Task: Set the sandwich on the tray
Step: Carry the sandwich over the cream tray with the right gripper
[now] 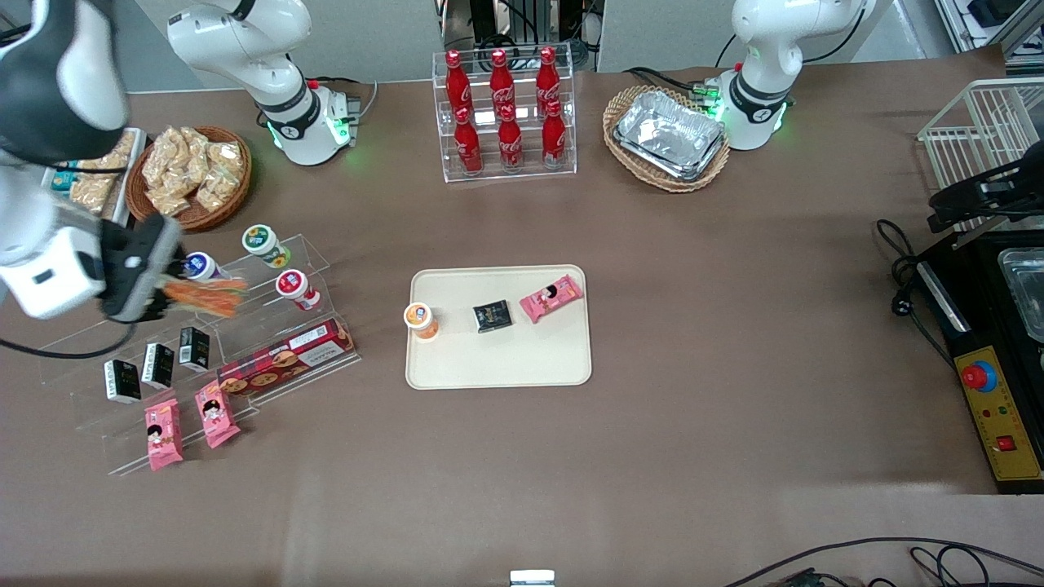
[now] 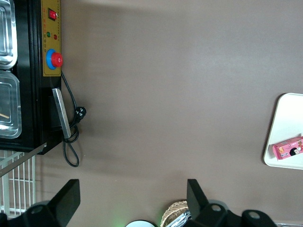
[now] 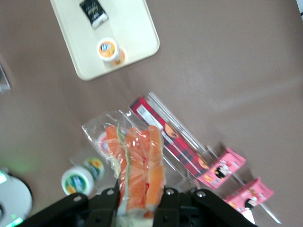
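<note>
Front view showed the gripper (image 1: 167, 295) with fingers (image 3: 166, 196) pinching the sandwich (image 1: 204, 295) aloft over the clear rack (image 1: 269, 326), so the carry was in hand; next it needed moving above bare tray (image 1: 497, 359) and lowering.

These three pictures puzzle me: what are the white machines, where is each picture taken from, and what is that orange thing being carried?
The white machines are two robot arms bolted to a brown table. One picture looks down on the whole table from the front; the other two come from cameras on the arms' wrists. The working arm's gripper, a two-finger clamp, hangs above the clear display stand of snacks, shut on the sandwich, a clear-wrapped wedge with orange filling. Mid-table lies the tray, cream-coloured, already carrying an orange-lidded cup, a black packet and a pink packet. The sandwich is not on it yet.
</note>
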You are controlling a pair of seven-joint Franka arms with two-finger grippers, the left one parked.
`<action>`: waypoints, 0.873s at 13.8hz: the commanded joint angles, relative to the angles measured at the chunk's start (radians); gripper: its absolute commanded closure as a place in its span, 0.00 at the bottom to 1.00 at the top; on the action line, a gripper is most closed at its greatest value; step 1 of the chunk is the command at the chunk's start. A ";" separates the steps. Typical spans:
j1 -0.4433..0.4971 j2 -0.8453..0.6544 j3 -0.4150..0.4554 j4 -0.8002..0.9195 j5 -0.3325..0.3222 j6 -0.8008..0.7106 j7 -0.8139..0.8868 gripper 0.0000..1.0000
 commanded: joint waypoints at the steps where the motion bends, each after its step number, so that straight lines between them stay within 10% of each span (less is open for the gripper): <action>1: 0.146 0.015 -0.010 0.030 0.012 -0.011 0.315 1.00; 12: 0.518 0.277 -0.011 0.033 0.003 0.369 0.900 1.00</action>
